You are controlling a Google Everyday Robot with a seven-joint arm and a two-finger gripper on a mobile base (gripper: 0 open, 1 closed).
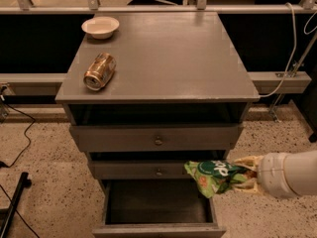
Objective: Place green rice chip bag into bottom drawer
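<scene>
Gripper (240, 176) hangs low at the cabinet's right side, fingers pinching the bag (212, 174) by its right end. I read the bag as lying roughly level, long axis left-right, free end pointing left over the right rear corner of the drawer (158, 229). Depth is hard to judge from here, so it may sit slightly forward of that. The drawer is pulled out, open room lying left and down. Its right wall sits just under the bag, and the 2 knobbed drawers stand behind. I'd shift left before lowering.
</scene>
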